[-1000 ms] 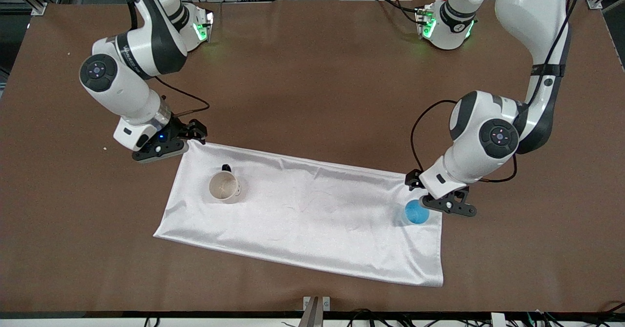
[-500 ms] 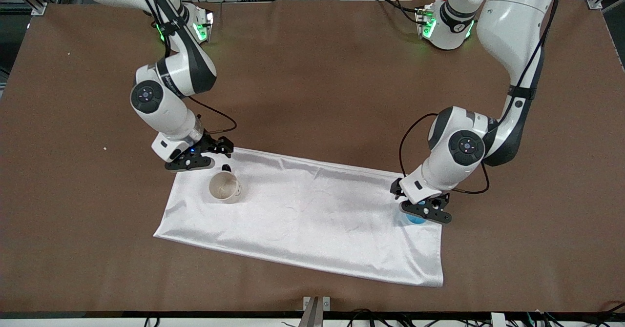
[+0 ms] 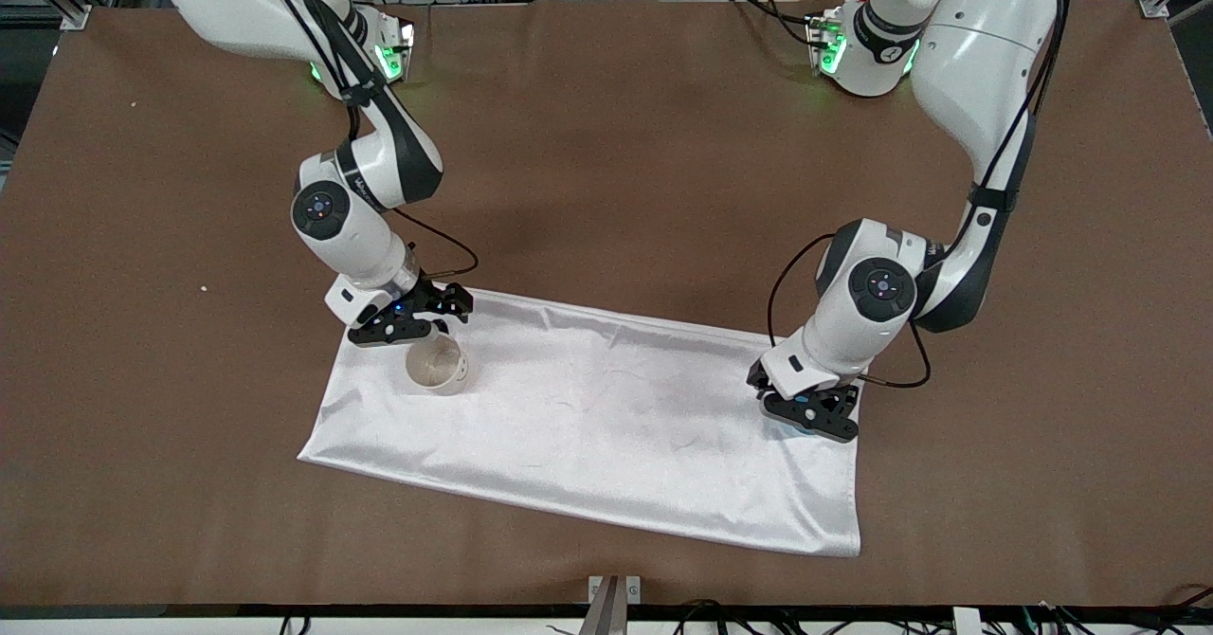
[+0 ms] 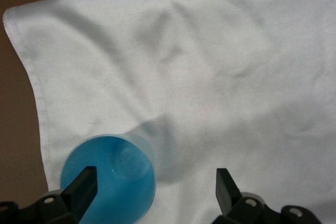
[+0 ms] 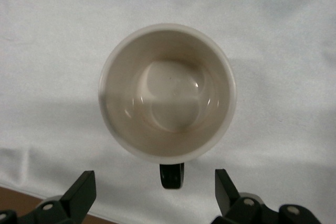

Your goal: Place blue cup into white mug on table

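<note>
Left gripper [image 3: 812, 414], fingers apart, hung over the blue cup [image 4: 108, 178] at lower right; right gripper [image 3: 409, 324], fingers apart, over the white mug [image 3: 437, 366] on the cloth [image 3: 606, 417]

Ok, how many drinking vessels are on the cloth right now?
2. The white mug stands toward the right arm's end of the cloth, below the right gripper. The blue cup sits near the cloth's edge at the left arm's end, under the left gripper.

One blue cup [image 4: 107, 179] and one white mug [image 5: 167, 93] stand on one white cloth [image 3: 606, 408]. One brown table [image 3: 606, 171] carries them all. Two robot arms reach in, each ending in one gripper: the left gripper [image 4: 155, 187] and the right gripper [image 5: 155, 187].
</note>
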Available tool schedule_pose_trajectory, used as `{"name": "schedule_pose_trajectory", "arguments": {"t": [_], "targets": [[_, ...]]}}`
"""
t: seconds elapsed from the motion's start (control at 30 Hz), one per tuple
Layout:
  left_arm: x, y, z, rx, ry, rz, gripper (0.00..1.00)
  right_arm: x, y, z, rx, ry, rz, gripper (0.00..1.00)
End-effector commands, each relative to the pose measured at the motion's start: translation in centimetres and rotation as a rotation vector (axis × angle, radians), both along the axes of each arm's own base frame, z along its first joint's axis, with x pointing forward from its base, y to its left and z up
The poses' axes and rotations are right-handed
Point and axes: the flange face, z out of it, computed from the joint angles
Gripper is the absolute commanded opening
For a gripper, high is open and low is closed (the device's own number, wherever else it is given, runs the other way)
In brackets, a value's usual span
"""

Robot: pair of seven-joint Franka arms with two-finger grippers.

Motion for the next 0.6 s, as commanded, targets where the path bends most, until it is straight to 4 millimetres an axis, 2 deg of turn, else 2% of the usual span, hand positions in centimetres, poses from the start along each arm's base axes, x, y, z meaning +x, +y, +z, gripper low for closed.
{"name": "schedule_pose_trajectory", "arguments": {"t": [0.0,0.07,0.23,0.27,0.4,0.47,0.5,0.57], "targets": [[0.4,-0.9,-1.1,0.007,-0.028,-0.037,1.00,0.6,0.1,-2.1,0.004,-0.036,-0.007,1.00],[0.3,-1.0,-1.5,0.005,-0.029,-0.039,1.00,0.7,0.1,-2.9,0.007,-0.044,-0.006,1.00],[0.3,-1.1,-2.1,0.031,-0.059,-0.073,1.00,1.0,-0.2,-3.4,-0.006,-0.058,0.013,1.00],[0.2,-1.2,-2.1,0.034,-0.061,-0.080,1.00,1.0,-0.2,-3.4,-0.013,-0.062,0.024,0.92],[0.1,-1.2,-2.5,0.038,-0.057,-0.083,1.00,1.0,-0.1,-3.3,-0.048,-0.080,0.084,0.35],[0.0,-1.2,-2.9,0.041,-0.052,-0.084,1.00,0.9,0.0,-3.4,-0.050,-0.079,0.082,0.18],[0.0,-1.2,-3.0,0.043,-0.053,-0.086,1.00,0.8,0.1,-3.3,-0.050,-0.079,0.083,0.12],[0.0,-1.2,-3.1,0.043,-0.053,-0.087,1.00,0.8,0.1,-3.2,-0.050,-0.081,0.082,0.09]]}}
